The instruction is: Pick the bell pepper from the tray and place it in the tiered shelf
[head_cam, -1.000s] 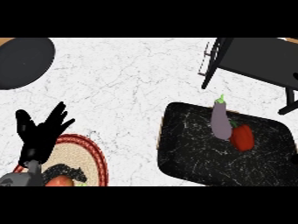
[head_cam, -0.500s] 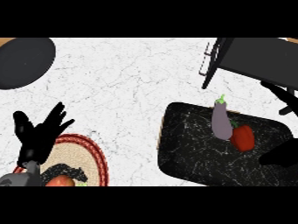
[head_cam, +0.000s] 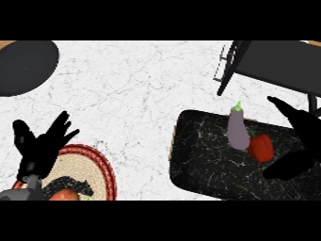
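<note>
A red bell pepper [head_cam: 261,147] lies on the black speckled tray [head_cam: 204,164] at the right, touching a purple eggplant [head_cam: 238,129] on its left. My right hand [head_cam: 308,141] hovers over the tray's right side, open, with fingers stretched up and thumb low, just right of the pepper and not touching it. The dark tiered shelf [head_cam: 281,63] stands at the upper right, beyond the tray. My left hand [head_cam: 41,143] rests open at the lower left, fingers up.
A dark round pan [head_cam: 17,66] sits at the upper left. A woven round mat with a red rim [head_cam: 97,162] lies at the lower left under my left hand, with dark and orange items on it.
My right hand has come in from the right edge and moved left over the tray, now beside the pepper. The left hand has stayed still.
</note>
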Robot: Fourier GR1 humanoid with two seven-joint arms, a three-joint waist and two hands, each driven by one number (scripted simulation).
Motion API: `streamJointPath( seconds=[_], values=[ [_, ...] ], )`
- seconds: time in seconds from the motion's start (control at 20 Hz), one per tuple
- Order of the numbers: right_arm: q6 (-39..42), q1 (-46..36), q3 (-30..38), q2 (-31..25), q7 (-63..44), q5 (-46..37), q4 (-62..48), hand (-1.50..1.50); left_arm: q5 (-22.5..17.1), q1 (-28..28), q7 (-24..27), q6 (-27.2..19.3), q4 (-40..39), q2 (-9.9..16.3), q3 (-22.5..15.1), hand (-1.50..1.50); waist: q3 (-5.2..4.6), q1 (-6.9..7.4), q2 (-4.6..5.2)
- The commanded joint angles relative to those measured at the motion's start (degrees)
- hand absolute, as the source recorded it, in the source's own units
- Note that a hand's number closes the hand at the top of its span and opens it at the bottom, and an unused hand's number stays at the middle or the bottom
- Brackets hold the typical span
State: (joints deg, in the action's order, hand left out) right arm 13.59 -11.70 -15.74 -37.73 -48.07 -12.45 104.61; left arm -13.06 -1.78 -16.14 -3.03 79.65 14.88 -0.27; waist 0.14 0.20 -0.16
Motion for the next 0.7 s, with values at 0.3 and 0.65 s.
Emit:
streamJointPath(
  seconds=[0.3,0.65],
  values=[
    [0.99,1.32,2.53,6.27,6.57,-10.17,-7.18,-1.50,4.08,4.49,-2.90,-2.92,5.55,-3.70,-1.79,0.00,-0.12,0.23,0.13],
    [0.72,4.94,2.26,8.64,7.54,-17.21,-7.35,-1.50,3.41,-3.80,0.78,0.72,-6.07,-2.71,2.79,0.00,-0.14,-0.38,0.19]
  ],
)
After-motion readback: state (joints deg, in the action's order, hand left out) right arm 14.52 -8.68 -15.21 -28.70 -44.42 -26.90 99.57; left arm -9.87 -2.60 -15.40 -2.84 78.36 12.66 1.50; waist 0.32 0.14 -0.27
